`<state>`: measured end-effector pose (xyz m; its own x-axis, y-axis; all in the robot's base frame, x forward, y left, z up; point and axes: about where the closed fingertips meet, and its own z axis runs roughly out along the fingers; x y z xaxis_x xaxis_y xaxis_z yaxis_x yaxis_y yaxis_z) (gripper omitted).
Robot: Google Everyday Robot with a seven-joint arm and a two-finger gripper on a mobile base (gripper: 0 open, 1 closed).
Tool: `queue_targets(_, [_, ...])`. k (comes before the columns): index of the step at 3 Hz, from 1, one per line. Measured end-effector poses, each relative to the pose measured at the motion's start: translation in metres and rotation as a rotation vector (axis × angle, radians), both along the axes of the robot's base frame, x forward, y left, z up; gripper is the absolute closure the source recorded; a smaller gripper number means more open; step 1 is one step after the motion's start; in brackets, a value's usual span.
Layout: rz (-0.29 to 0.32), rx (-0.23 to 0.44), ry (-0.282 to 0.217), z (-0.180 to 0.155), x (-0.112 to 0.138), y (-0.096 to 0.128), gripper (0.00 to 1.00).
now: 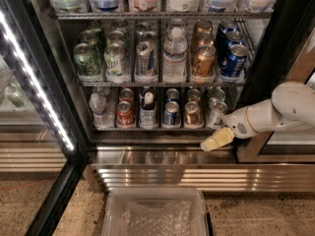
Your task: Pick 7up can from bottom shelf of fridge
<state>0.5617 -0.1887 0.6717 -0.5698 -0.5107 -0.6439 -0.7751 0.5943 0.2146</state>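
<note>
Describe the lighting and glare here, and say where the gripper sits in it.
Camera view: the LED strip on the left burns out white; camera view: the ribbed steel base reflects pale bands; camera view: the gripper, evenly lit, hangs below the bottom shelf, under the silver can.
</note>
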Motion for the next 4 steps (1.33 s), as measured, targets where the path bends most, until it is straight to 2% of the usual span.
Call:
queue_targets(2, [-0.118,-0.070,-0.147,0.003,0.039,-0.017,0.00])
queue_targets(3, [-0.171,-0.128,-0.218,0.011,0.052,-0.029,0.00])
queue_targets(4, [-0.171,-0.128,-0.218,0.011,0.052,-0.029,0.00])
